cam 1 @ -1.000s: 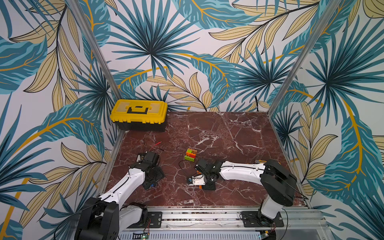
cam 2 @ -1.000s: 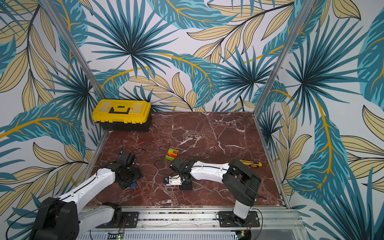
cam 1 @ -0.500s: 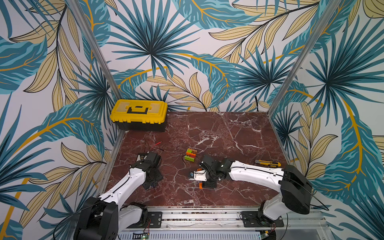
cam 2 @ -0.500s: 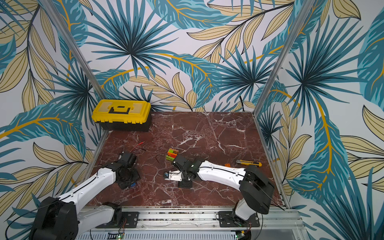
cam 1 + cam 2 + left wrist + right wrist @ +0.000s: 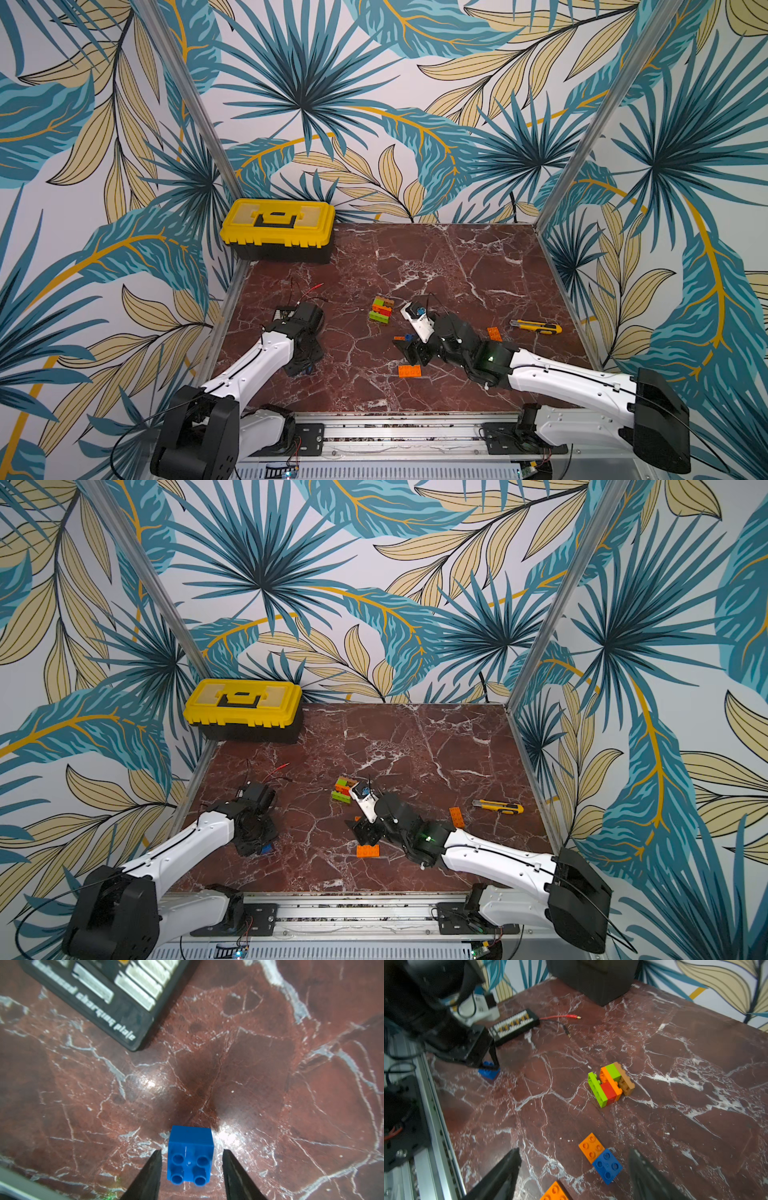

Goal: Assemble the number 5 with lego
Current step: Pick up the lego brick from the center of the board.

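Left wrist view, entry one: left gripper [image 5: 191, 1152], jaws narrowly parted, one finger on each side of a blue square brick [image 5: 190, 1159] whose studs faced the camera. A sliver of counter [image 5: 270, 1084] showed at both sides, so the brick was not clamped. A black charging plate [image 5: 89, 1001] lay apart from it.

Right wrist view, entry two: right gripper [image 5: 574, 1150], jaws spread wide and holding nothing. Between its fingers, flat on the counter, lay an orange square brick [image 5: 591, 1147] touching a second blue brick [image 5: 607, 1165]. Beyond them, near mid-counter, sat the multicolour cluster [image 5: 610, 1084] of joined lime green, orange, red and tan lego.

Top views, entry three: yellow toolbox [image 5: 278, 226], the only container, stood in the far left corner against the wall. Its lid was shut and its contents were hidden. All visible lego lay outside it on the counter. One orange oblong brick [image 5: 409, 370] lay just beside the right gripper on the near side. Another orange brick [image 5: 494, 333] lay between the right arm and a yellow utility knife [image 5: 535, 327].
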Action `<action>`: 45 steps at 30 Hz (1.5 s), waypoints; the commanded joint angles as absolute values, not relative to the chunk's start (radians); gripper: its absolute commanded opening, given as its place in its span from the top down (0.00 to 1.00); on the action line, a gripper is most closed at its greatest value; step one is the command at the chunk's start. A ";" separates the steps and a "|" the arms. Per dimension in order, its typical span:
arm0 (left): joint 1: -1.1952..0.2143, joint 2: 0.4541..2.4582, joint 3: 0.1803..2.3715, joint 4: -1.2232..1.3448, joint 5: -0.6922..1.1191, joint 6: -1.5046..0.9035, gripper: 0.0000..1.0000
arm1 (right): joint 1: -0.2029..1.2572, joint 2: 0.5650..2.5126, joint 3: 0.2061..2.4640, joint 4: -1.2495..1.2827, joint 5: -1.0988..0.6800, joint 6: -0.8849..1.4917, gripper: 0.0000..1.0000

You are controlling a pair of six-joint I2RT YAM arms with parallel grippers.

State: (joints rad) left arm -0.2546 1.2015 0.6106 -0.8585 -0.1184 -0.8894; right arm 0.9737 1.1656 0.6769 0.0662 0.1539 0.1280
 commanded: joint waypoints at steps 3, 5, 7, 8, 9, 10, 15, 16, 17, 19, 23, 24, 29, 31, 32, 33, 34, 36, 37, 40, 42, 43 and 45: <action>-0.258 1.223 0.620 -0.827 -0.111 -0.891 0.55 | 0.972 1.157 0.667 0.130 0.258 0.301 0.17; -0.259 1.224 0.618 -0.823 -0.109 -0.892 0.55 | 0.971 1.165 0.667 0.124 0.257 0.328 0.17; -0.259 1.220 0.613 -0.824 -0.112 -0.893 0.58 | 0.972 1.172 0.663 0.121 0.255 0.360 0.17; -0.259 1.217 0.611 -0.825 -0.113 -0.894 0.60 | 0.971 1.175 0.661 0.124 0.253 0.369 0.18; -0.259 1.214 0.609 -0.824 -0.113 -0.894 0.63 | 0.972 1.176 0.659 0.123 0.252 0.377 0.18; -0.259 1.211 0.606 -0.821 -0.109 -0.893 0.64 | 0.971 1.178 0.658 0.123 0.252 0.381 0.18; -0.260 1.206 0.612 -0.827 -0.101 -0.883 0.71 | 0.971 1.178 0.658 0.099 0.274 0.384 0.18; -0.262 1.203 0.615 -0.832 -0.101 -0.880 0.72 | 0.971 1.178 0.660 0.089 0.282 0.389 0.18; -0.264 1.200 0.619 -0.835 -0.100 -0.878 0.74 | 0.971 1.175 0.662 0.079 0.292 0.395 0.18; -0.271 1.188 0.635 -0.847 -0.097 -0.876 0.74 | 0.967 1.177 0.669 0.047 0.311 0.428 0.17; -0.312 1.165 0.678 -0.871 -0.092 -0.884 0.74 | 0.929 1.195 0.693 -0.042 0.298 0.533 0.17; -0.326 1.163 0.691 -0.877 -0.093 -0.887 0.74 | 0.913 1.198 0.690 -0.047 0.285 0.562 0.17; -0.424 1.181 0.757 -0.891 -0.107 -0.909 0.74 | 0.834 1.207 0.668 -0.091 0.210 0.695 0.18; -0.478 1.204 0.792 -0.888 -0.117 -0.921 0.75 | 0.811 1.210 0.660 -0.108 0.165 0.720 0.17; -0.505 1.215 0.808 -0.885 -0.122 -0.925 0.75 | 0.811 1.210 0.658 -0.117 0.151 0.725 0.17; -0.532 1.231 0.828 -0.882 -0.128 -0.930 0.75 | 0.783 1.214 0.658 -0.130 0.141 0.728 0.17; -0.559 1.248 0.847 -0.879 -0.132 -0.934 0.75 | 0.775 1.216 0.658 -0.147 0.137 0.737 0.16; -0.607 1.283 0.886 -0.882 -0.145 -0.944 0.75 | 0.766 1.228 0.662 -0.180 0.117 0.752 0.15; -0.632 1.300 0.904 -0.877 -0.150 -0.943 0.75 | 0.761 1.234 0.664 -0.191 0.101 0.759 0.15; -0.696 1.352 0.962 -0.877 -0.162 -0.939 0.75 | 0.755 1.252 0.666 -0.238 0.097 0.788 0.14; -0.733 1.383 0.995 -0.873 -0.167 -0.935 0.75 | 0.753 1.253 0.664 -0.274 0.106 0.822 0.12; -0.751 1.397 1.010 -0.868 -0.167 -0.930 0.75 | 0.753 1.250 0.661 -0.288 0.110 0.833 0.11; -0.785 1.428 1.041 -0.859 -0.165 -0.924 0.75 | 0.753 1.247 0.656 -0.306 0.099 0.829 0.08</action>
State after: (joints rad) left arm -0.7498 1.4002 0.9722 -0.8684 -0.1421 -0.9314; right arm 0.7570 1.2469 0.6777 -0.2314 0.1143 0.7918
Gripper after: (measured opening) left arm 0.346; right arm 0.909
